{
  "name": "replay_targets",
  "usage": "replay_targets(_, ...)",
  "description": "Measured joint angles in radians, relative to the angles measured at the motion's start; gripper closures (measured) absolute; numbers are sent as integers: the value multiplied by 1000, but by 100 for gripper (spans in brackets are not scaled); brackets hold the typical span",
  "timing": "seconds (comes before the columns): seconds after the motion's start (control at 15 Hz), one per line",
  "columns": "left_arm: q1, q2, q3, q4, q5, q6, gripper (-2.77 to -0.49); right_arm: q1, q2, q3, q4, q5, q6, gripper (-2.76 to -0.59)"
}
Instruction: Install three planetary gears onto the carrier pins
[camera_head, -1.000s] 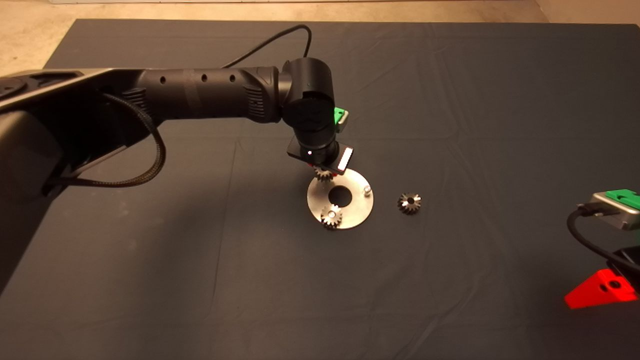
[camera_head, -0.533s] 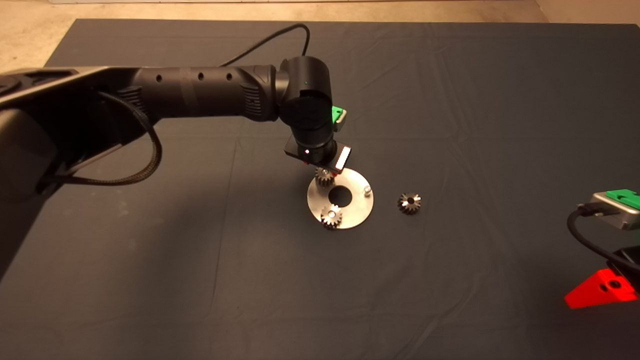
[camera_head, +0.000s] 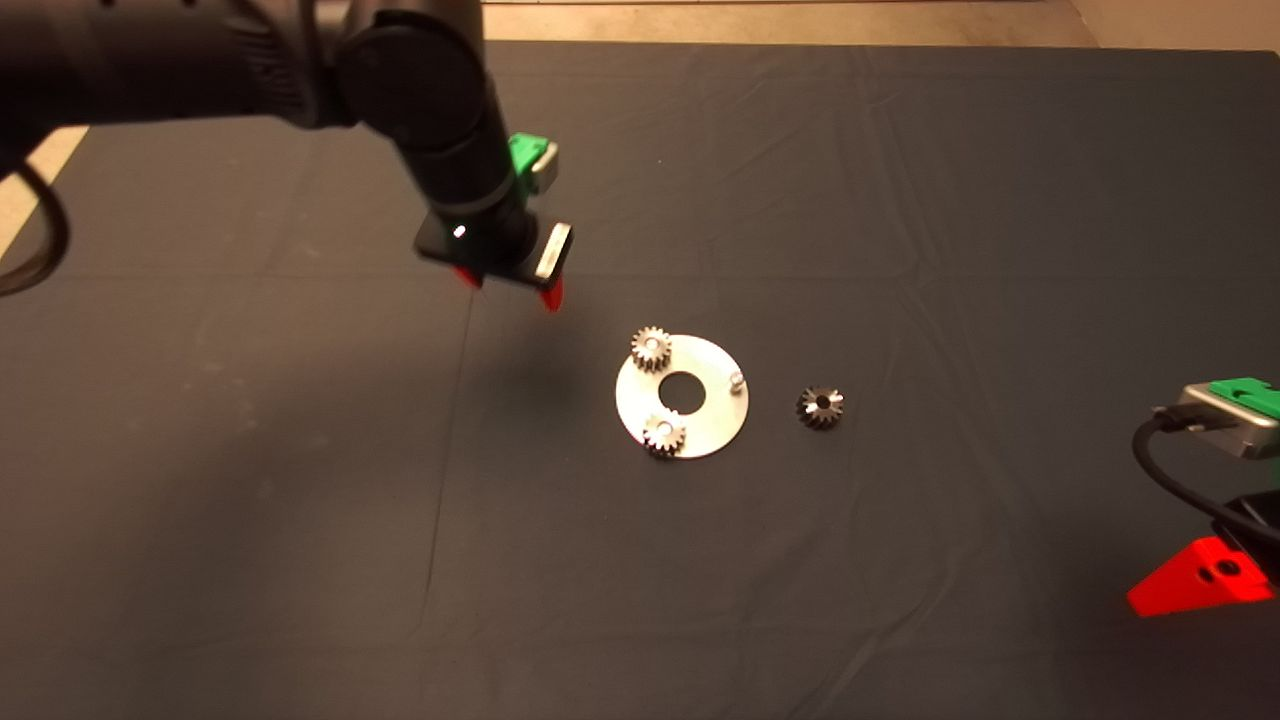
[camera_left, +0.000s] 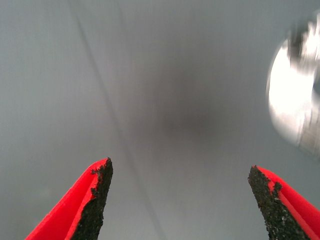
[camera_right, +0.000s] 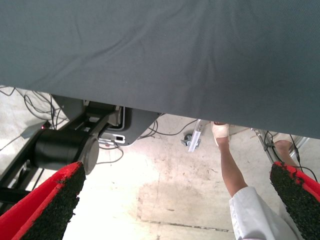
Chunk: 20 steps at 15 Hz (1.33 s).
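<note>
Gears: three in count. Two silver gears (camera_head: 651, 349) (camera_head: 664, 433) sat on pins of the disc (camera_head: 722, 427), one at its far edge, one at its near edge. Third pin (camera_head: 736, 380) stood bare. Dark gear (camera_head: 820, 407) lay loose on the mat (camera_head: 900, 200), just right of the disc; it remained to be fitted. Left claw (camera_head: 505, 283) hung above the mat, up and left of the disc, fingers (camera_left: 97, 200) apart, empty. Right claw (camera_head: 1200, 585) waited at the lower right edge, fingers (camera_right: 47, 207) apart. Nothing blocked the dark gear. A person's leg (camera_right: 235, 170) showed beyond the tabletop.
</note>
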Motion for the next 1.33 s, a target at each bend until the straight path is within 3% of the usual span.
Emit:
replay_targets(0.13,-12,-133,169,-26,-1,-45,-200,0,5,-28,0,-4,-55,-275)
replay_targets(0.27,-18,-328,285,-71,3,-82,-204,0,36,-100,0,-3,-186,-275)
replay_targets(0.4,-19,-511,412,-108,26,-122,-211,0,85,-194,0,-3,-271,-275)
replay_targets(0.53,-24,-628,562,-173,20,-153,-218,-14,155,-253,0,0,-324,-275)
replay_targets(0.67,-28,-710,622,-195,13,-176,-222,-41,202,-305,0,0,-363,-275)
replay_targets(0.73,-33,-727,631,-195,15,-181,-233,-55,225,-350,0,-1,-383,-275)
replay_targets(0.93,-33,-735,662,-210,11,-188,-233,-88,304,-502,0,3,-437,-275)
replay_targets(1.07,-33,-736,664,-214,12,-192,-233,-110,366,-571,0,-6,-476,-275)
replay_targets(1.2,-33,-736,669,-220,11,-193,-233,-127,449,-610,0,-3,-500,-275)
replay_targets(1.33,-33,-739,671,-225,14,-195,-233,-149,503,-623,0,11,-523,-275)
